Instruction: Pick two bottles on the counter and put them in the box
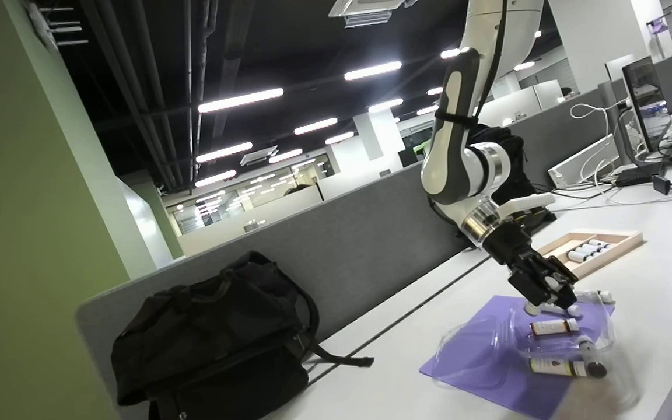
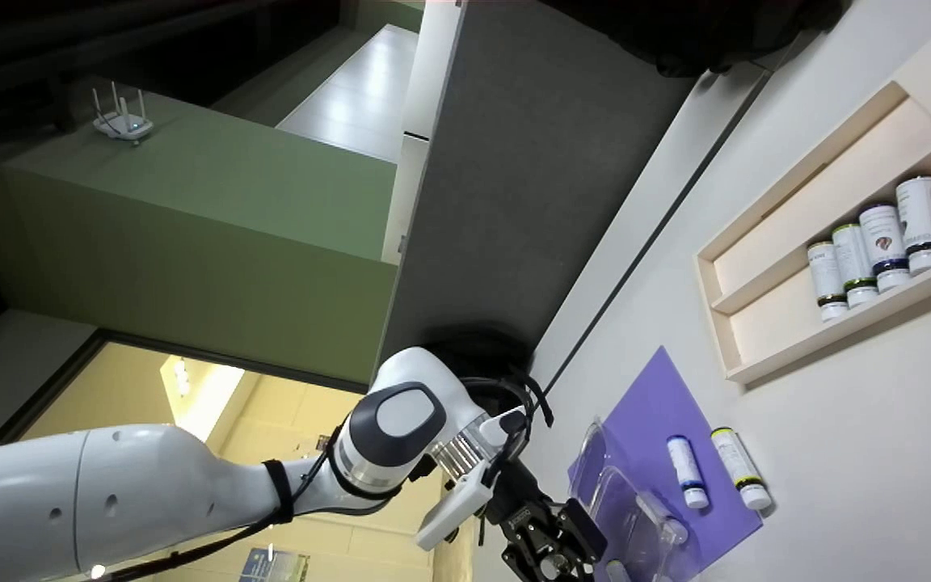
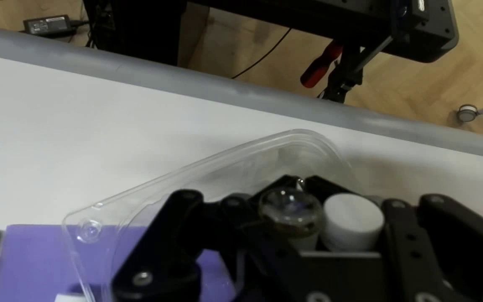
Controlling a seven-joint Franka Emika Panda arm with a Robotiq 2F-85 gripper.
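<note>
Claw state: my Robotiq gripper (image 1: pixel 553 287) is opening to let go of a load. At the lower centre of the wrist view, a white-capped bottle (image 3: pixel 352 222) and a clear-ended bottle (image 3: pixel 290 213) sit side by side between its fingers. I judge both were clamped as a pair, so that one trip serves for two; the contact faces are hidden.

Location: in the wrist view the pair lies over a clear plastic clamshell (image 3: pixel 199 167), at mid-frame; the gripper is a short way above the table. The clamshell rests partly on a purple sheet (image 2: pixel 651 412), which probably marks the work area. A blue-banded bottle (image 2: pixel 684 465) and a yellow-banded bottle (image 2: pixel 735 461) lie on their sides at lower right of an exterior view, presumably set within reach. At upper right there, a wooden tray (image 2: pixel 764 323) holds four bottles (image 2: pixel 882 242) flat in one compartment, caps aligned, presumably to prevent rolling. Clamshell or tray may be the task's box; I find no deciding mark.

Appearance: of the pair, one shows a plain white, round, flat-topped cap. The other shows a glossy, transparent, domed end with a faint amber tint. I can read no label on either.
</note>
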